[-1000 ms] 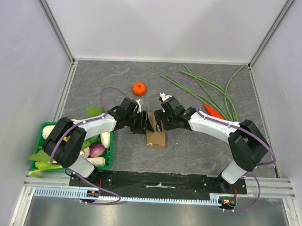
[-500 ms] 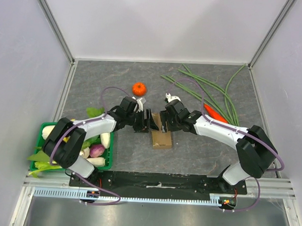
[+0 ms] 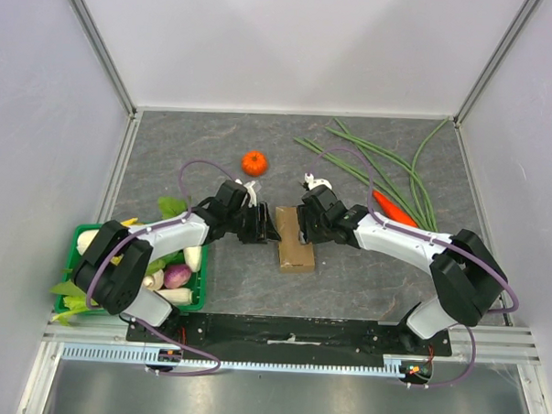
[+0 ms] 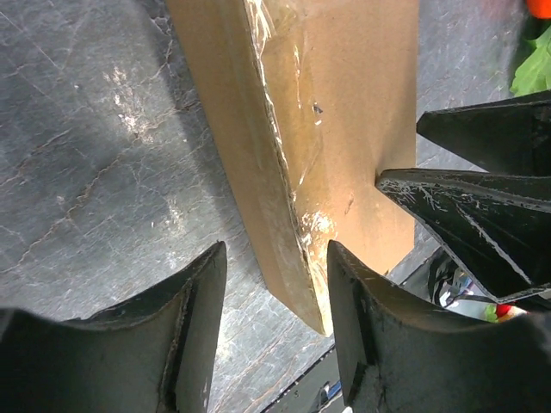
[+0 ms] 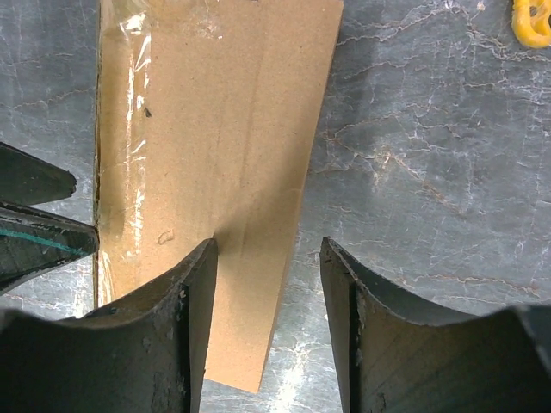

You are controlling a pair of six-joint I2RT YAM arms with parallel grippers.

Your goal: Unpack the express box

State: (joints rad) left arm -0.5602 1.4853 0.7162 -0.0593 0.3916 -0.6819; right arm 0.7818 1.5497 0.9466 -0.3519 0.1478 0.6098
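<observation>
- Left gripper [image 4: 275, 249] and right gripper [image 5: 267, 245]: we see both about half open and holding nothing, one at each long side of the box.
- Bench [image 3: 365, 275]: its dark top looks smooth. We judge that a push from one side alone could slide or spin the box instead of pinning it.
- Box [image 3: 297, 254]: it lies flat and closed near the middle of the bench, between the two arms. In the left wrist view its left edge runs up between that gripper's fingers [image 4: 185, 344]. In the right wrist view its right edge sits the same way between the right gripper's fingers. We cannot tell whether any finger touches the cardboard.
- Clear tape [image 4: 277, 129]: it runs along the left edge. If it seals the lid, we expect that prying could tear the cardboard or lift the whole box.
- Fingertips: the two grippers' tips face each other closely across the lid, so closing in further risks a clash.
</observation>
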